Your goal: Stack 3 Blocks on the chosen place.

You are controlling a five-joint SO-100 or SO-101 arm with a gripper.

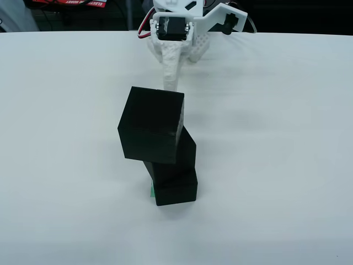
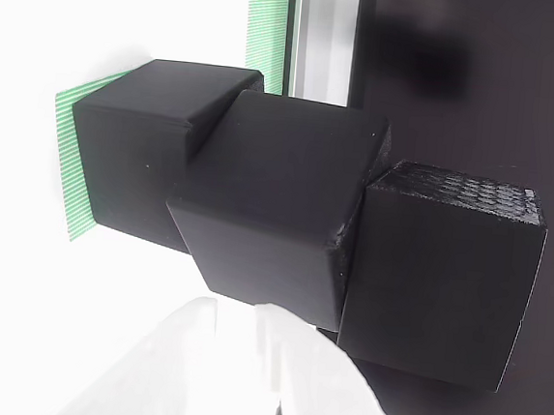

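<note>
Hardly any writing can be read. In the view from the front, a red label (image 1: 69, 3) at the top left edge, behind the white table (image 1: 276, 165), carries white capital letters; they are cut off by the frame and too blurred to make out as words. The three black blocks (image 1: 160, 143) have plain faces without marks, and the green patch (image 2: 68, 150) under them in the side view bears fine stripes but no letters or numbers.
</note>
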